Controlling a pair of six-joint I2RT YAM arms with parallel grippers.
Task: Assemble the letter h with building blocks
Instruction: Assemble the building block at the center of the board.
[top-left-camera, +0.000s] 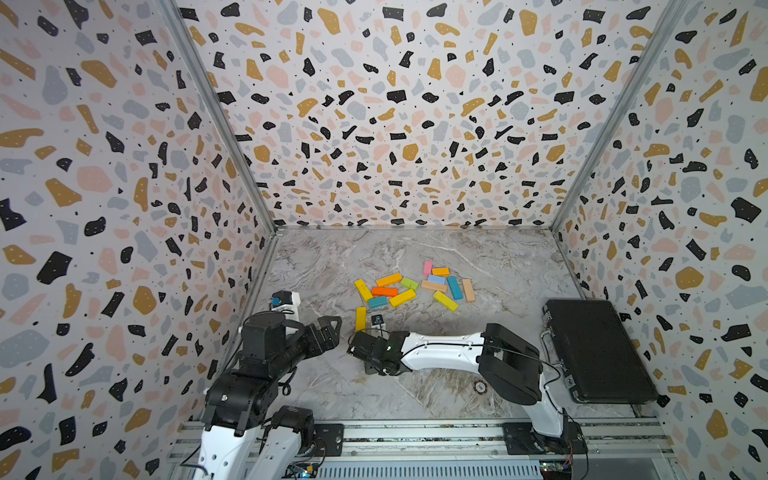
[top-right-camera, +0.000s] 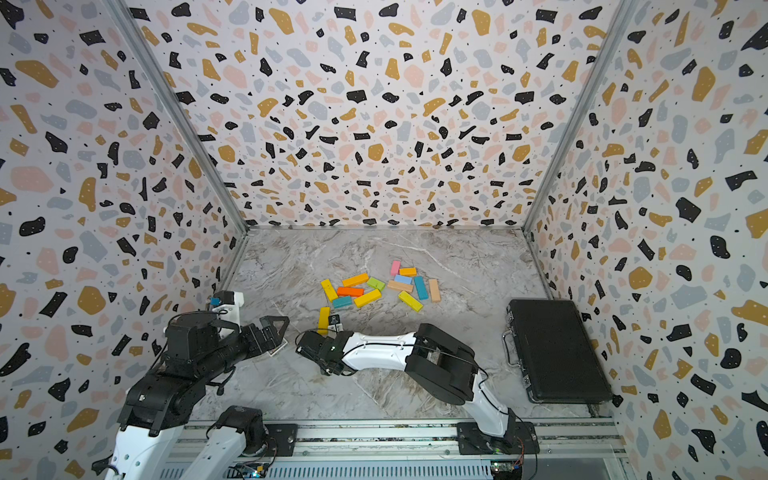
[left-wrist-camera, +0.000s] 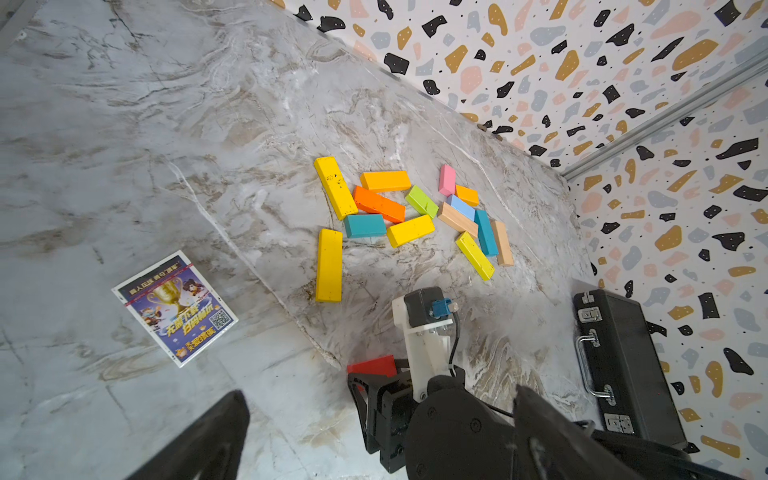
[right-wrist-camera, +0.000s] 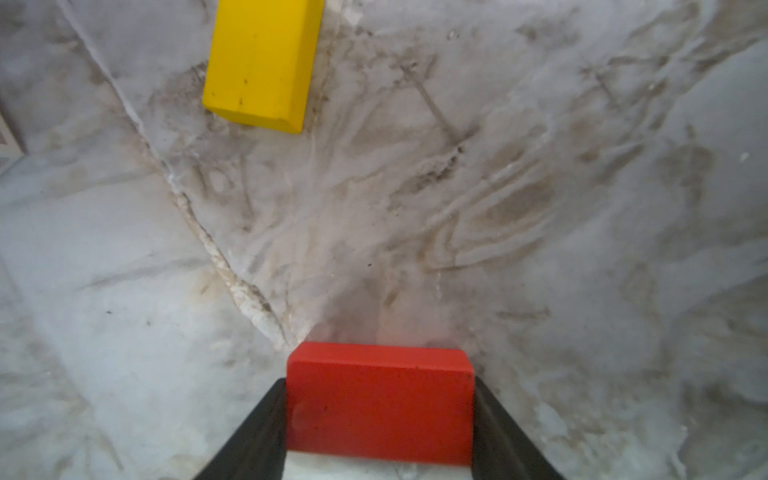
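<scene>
In both top views, the building blocks are lying jumbled mid-worktop, with one long yellow bar set apart nearer the arms; no h is forming yet. Your right claw is working just beside that bar's near end, and your left claw is hanging wide open and empty. The black case is sitting closed, its contents hidden.

In the left wrist view, a red block is poking out of the right claw.

In the right wrist view, its jaws are pressing both sides of that block, low over the worktop. You are likely bringing a second piece; next you are needing to square it against the yellow bar.
</scene>
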